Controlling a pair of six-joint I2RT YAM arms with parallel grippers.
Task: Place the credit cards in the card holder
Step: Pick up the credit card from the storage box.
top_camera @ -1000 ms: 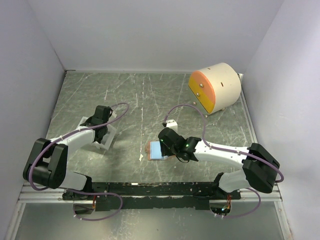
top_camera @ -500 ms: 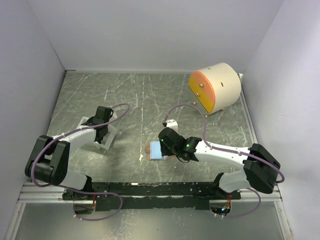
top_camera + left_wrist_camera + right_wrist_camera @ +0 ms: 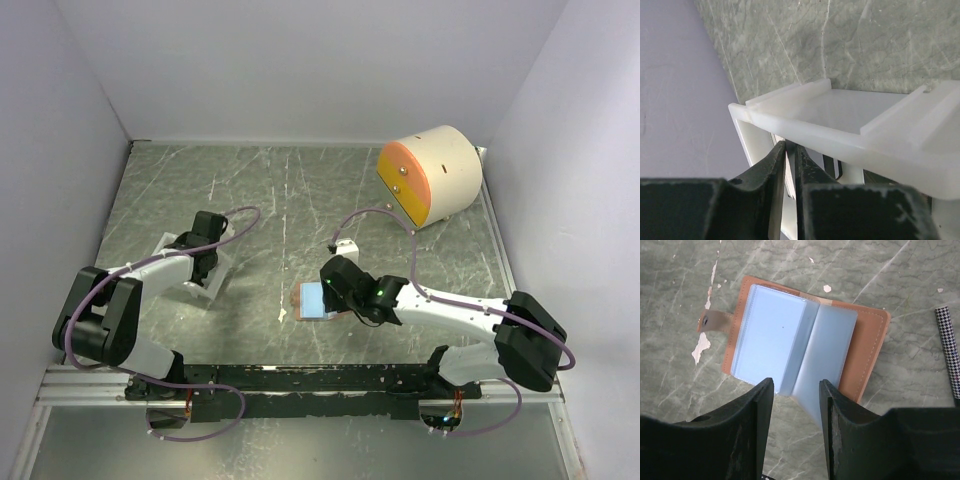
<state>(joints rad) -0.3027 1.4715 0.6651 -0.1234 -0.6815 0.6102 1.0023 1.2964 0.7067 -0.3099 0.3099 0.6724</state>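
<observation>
The card holder (image 3: 871, 348) lies open on the table, salmon-brown with a snap strap (image 3: 715, 321) at its left. A light blue stack of plastic sleeves sits in its left side. My right gripper (image 3: 796, 390) is open just above the holder's near edge, with a loose clear sleeve (image 3: 829, 356) between the jaws. In the top view the holder (image 3: 298, 297) lies at centre under the right gripper (image 3: 333, 291). My left gripper (image 3: 790, 148) reaches into the white tray (image 3: 805, 125), with the jaws pinched on a thin pale card edge. It also shows in the top view (image 3: 203, 265).
A big cream cylinder with an orange face (image 3: 432, 172) stands at the back right. A black-and-white checked strip (image 3: 947, 340) lies right of the holder. A small white block (image 3: 345, 245) sits behind the right gripper. Walls close in the left, back and right.
The left arm has shifted slightly at the tray. The right gripper has barely moved over the holder.
</observation>
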